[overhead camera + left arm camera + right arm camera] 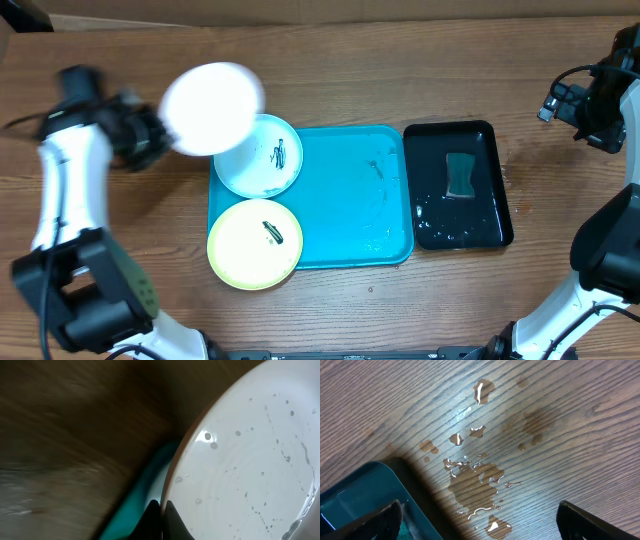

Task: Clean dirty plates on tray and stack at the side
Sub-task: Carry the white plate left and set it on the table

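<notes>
My left gripper (160, 128) is shut on the rim of the white plate (212, 108) and holds it in the air over the tray's far-left corner. In the left wrist view the fingers (162, 520) pinch the plate's edge, and the plate's face (250, 470) is wet with droplets. The light blue plate (262, 158) with dark smears lies on the turquoise tray (350, 195) at its far left. The yellow-green plate (254, 243) with a dark smear lies at the tray's near left. My right gripper (477, 520) is open and empty above the wet wood.
A black tray (458, 185) with water and a sponge (461, 175) stands right of the turquoise tray. Water puddles (475, 477) lie on the wood beside the black tray's corner (365, 490). The right arm (600, 100) hangs at the far right.
</notes>
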Controlling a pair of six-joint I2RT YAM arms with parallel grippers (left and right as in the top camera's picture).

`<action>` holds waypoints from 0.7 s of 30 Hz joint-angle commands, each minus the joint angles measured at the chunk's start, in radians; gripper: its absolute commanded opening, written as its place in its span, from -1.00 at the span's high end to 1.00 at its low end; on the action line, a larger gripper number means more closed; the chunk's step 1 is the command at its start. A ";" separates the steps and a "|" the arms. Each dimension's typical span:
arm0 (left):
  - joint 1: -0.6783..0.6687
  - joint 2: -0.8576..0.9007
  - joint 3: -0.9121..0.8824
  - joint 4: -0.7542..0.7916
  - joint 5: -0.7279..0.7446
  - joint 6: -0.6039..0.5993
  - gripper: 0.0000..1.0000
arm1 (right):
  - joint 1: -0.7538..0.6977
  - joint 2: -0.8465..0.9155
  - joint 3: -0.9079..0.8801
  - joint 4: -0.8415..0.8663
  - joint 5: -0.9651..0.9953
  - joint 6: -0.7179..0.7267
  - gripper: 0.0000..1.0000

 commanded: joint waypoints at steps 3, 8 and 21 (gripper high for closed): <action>0.194 0.005 0.002 -0.029 -0.212 0.007 0.92 | 0.002 -0.015 0.005 0.006 0.006 0.004 -1.00; 0.250 0.005 -0.072 0.050 -0.235 -0.008 0.92 | 0.002 -0.015 0.005 0.006 0.006 0.004 -1.00; 0.200 0.006 -0.321 0.348 -0.280 -0.018 0.60 | 0.002 -0.015 0.005 0.006 0.006 0.004 -1.00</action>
